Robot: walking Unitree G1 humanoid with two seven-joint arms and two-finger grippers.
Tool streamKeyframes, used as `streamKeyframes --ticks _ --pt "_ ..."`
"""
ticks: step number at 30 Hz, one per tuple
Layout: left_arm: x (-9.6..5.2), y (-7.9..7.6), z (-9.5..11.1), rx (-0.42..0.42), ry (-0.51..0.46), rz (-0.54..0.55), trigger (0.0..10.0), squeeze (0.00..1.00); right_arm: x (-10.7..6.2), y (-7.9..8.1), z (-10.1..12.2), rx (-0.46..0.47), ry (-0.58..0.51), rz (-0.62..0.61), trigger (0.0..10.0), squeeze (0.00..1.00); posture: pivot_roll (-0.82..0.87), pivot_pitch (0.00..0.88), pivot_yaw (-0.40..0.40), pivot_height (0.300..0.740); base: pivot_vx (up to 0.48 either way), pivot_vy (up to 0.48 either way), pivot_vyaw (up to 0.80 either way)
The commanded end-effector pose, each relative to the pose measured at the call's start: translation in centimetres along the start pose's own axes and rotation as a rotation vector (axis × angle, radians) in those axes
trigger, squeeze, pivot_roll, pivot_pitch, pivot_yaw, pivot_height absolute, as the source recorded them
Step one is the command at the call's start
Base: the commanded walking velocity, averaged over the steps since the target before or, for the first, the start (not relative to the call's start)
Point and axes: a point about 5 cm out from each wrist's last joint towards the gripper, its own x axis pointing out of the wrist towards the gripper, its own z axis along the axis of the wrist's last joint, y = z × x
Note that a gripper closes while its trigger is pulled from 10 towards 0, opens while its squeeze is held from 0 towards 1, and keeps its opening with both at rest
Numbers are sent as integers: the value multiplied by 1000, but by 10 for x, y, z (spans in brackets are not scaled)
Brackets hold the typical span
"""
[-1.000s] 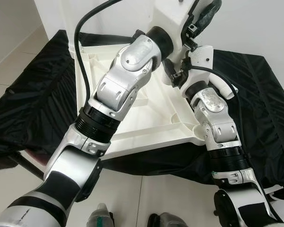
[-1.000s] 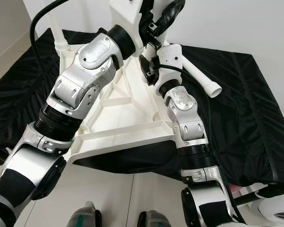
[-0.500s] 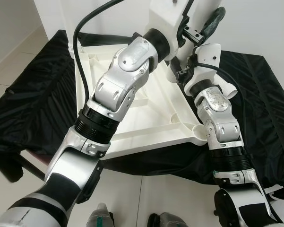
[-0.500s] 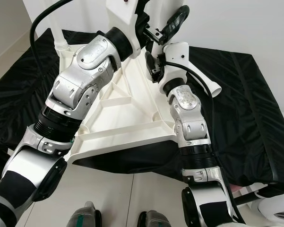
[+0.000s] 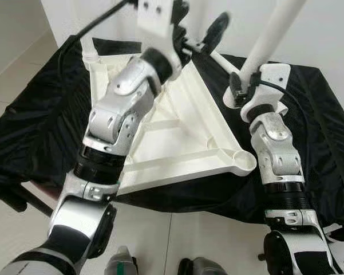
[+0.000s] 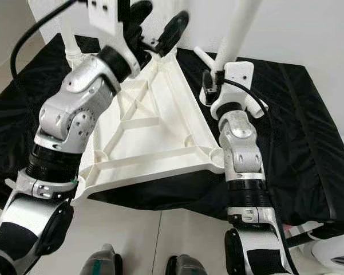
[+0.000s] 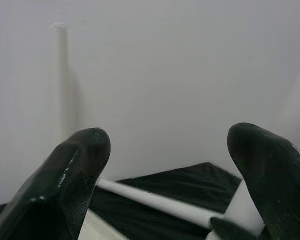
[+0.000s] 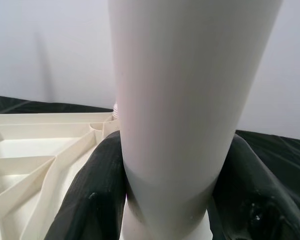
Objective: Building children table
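A white tabletop [image 5: 177, 132] lies upside down on a black cloth [image 5: 40, 120], ribs facing up. One white leg [image 5: 89, 50] stands in its far left corner. A second leg [image 5: 224, 61] lies on the cloth to the right of the tabletop. My right gripper [image 8: 164, 200] is shut on a third white leg [image 5: 270, 34], held steeply upright above the cloth right of the tabletop. A round socket [image 5: 241, 158] at the near right corner holds nothing. My left gripper [image 5: 197, 27] hangs open over the tabletop's far edge, its fingers [image 7: 80, 155] wide apart around nothing.
The cloth-covered surface ends at a near edge [image 5: 177, 207], with tiled floor [image 5: 23, 229] and my feet [image 5: 121, 264] below it. A white wall [image 5: 326, 28] rises close behind. A white object [image 6: 333, 259] sits on the floor at the lower right.
My left arm has moved a little to the left. My right gripper has moved right, and the leg in it now stands steeply up.
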Motion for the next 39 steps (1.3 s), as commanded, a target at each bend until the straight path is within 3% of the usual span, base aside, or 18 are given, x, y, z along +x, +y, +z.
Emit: streamKeyframes --ticks 1,3,8,9,12,13,19,21,22,23,39 --pt "-8 -1 -28 12 114 9 10000 0 -3 -12 -1 -10 -1 -48 10000 0 45 36 -53 740 0 0 0" --pt "-19 -8 -60 14 252 -19 10000 0 -4 -15 -2 -11 1 -59 10000 0 45 33 -52 740 0 0 0" --pt "-26 -18 -84 34 325 -63 10000 0 -2 -15 0 -10 -6 -63 10000 0 44 26 -51 740 0 0 0" --pt "-30 -29 -101 31 385 -101 10000 0 -1 -14 1 -12 -11 -59 10000 0 46 24 -53 740 0 0 0" --pt "-33 -41 -113 5 423 -144 10000 0 1 -13 2 -14 -16 -52 10000 0 50 21 -56 740 0 0 0" --pt "-34 -52 -122 17 451 -181 10000 0 2 -12 3 -14 -19 -48 10000 0 50 20 -56 740 0 0 0" --pt "-38 -65 -132 17 490 -250 10000 0 3 -9 3 -17 -20 -37 10000 0 54 17 -62 740 0 0 0" --pt "-47 -77 -145 80 541 -367 10000 0 4 -8 3 -18 -20 -28 10000 0 55 15 -66 740 0 0 0" --pt "-47 -77 -145 80 541 -367 10000 0 4 -8 3 -18 -20 -28 10000 0 55 15 -66 740 0 0 0" --pt "-56 -87 -152 145 565 -468 10000 0 5 -7 4 -20 -21 -21 10000 0 56 12 -65 740 0 0 0" --pt "-67 -105 -167 186 610 -575 10000 0 6 -6 5 -26 -26 -13 10000 0 54 13 -67 740 0 0 0"
